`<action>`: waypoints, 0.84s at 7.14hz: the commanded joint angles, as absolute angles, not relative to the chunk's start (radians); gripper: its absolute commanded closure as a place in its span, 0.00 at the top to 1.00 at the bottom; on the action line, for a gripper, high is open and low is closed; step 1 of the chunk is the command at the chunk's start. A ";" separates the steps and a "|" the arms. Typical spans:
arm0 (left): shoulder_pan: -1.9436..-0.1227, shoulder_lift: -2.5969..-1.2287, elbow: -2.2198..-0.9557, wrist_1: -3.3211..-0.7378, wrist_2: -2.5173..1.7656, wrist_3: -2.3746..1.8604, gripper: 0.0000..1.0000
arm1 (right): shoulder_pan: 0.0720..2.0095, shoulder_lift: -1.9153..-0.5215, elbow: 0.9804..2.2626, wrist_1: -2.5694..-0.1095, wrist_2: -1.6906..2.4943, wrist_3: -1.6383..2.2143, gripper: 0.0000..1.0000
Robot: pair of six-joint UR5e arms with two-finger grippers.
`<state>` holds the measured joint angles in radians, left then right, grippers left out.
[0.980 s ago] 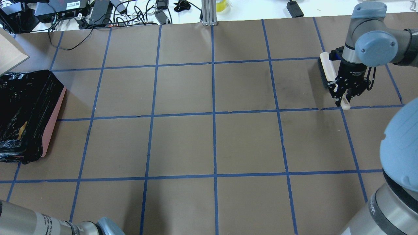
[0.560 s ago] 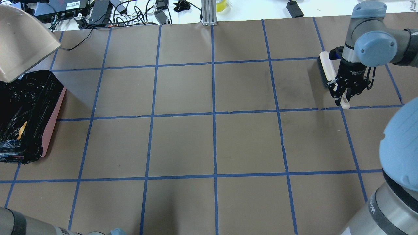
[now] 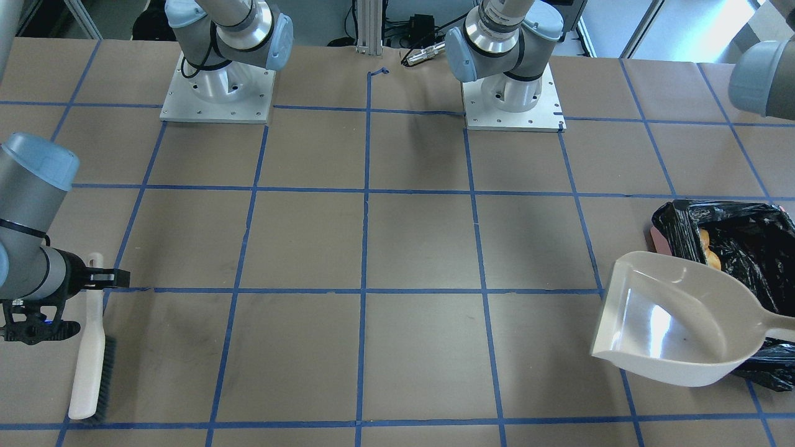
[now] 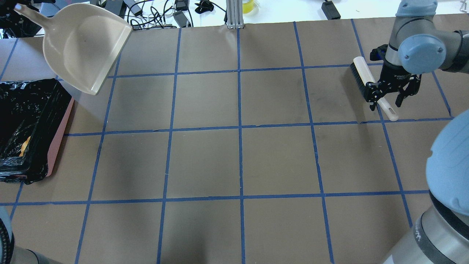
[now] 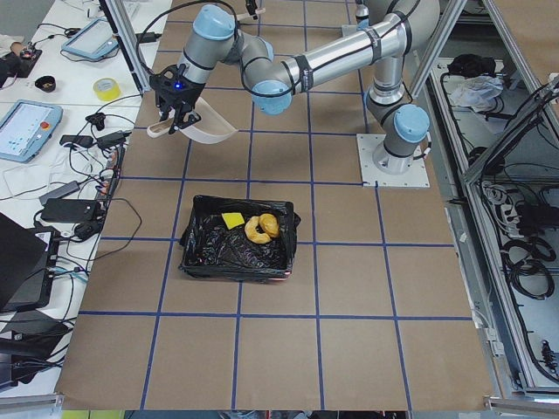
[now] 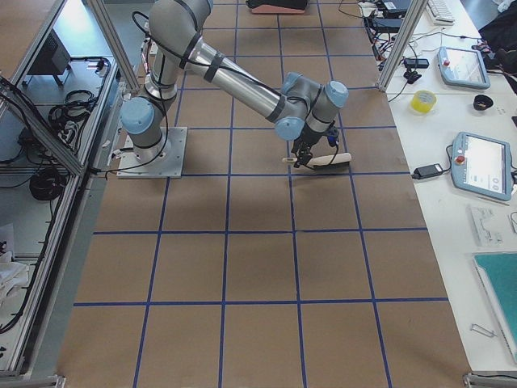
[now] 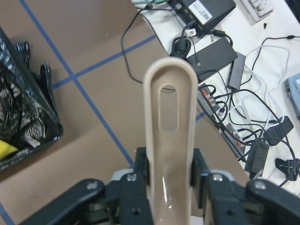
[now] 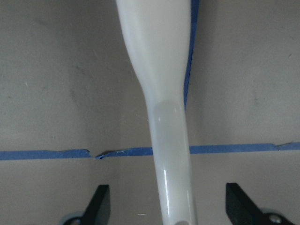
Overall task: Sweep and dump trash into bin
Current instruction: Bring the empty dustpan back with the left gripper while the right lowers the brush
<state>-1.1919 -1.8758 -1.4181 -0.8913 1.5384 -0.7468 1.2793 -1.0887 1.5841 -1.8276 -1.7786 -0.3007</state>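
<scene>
My left gripper is shut on the handle of the beige dustpan, which hangs empty above the table, beyond the bin's far end. The bin is pink with a black bag liner, at the table's left edge. In it lie the trash: a yellow sponge block, a golden-brown lump and a pale crescent. My right gripper is open, fingers wide apart on either side of the handle of the beige brush, which lies on the table at the far right.
Cables, power bricks and a tape roll lie on the white bench beyond the table's far edge. The two arm bases stand on plates at the robot's side. Blue tape lines grid the brown table.
The dustpan has swung from the bin's far left corner out to the right and further back. My right gripper has opened and let go of the brush handle, and the brush now lies more slanted.
</scene>
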 commanded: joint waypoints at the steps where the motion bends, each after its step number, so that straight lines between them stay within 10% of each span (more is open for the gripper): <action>1: -1.256 -1.896 -1.430 -1.030 1.549 -1.054 0.00 | 1.279 -1.095 1.575 -1.836 -1.776 -0.304 1.00; 6: -1.342 -2.035 -1.517 -1.023 1.697 -1.242 0.00 | 1.285 -1.398 1.422 -1.646 -1.701 -0.380 1.00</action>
<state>-1.3371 -1.9888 -1.5162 -1.0300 1.6890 -1.1823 1.2843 -1.2984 1.4701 -1.7168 -1.7351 -0.3656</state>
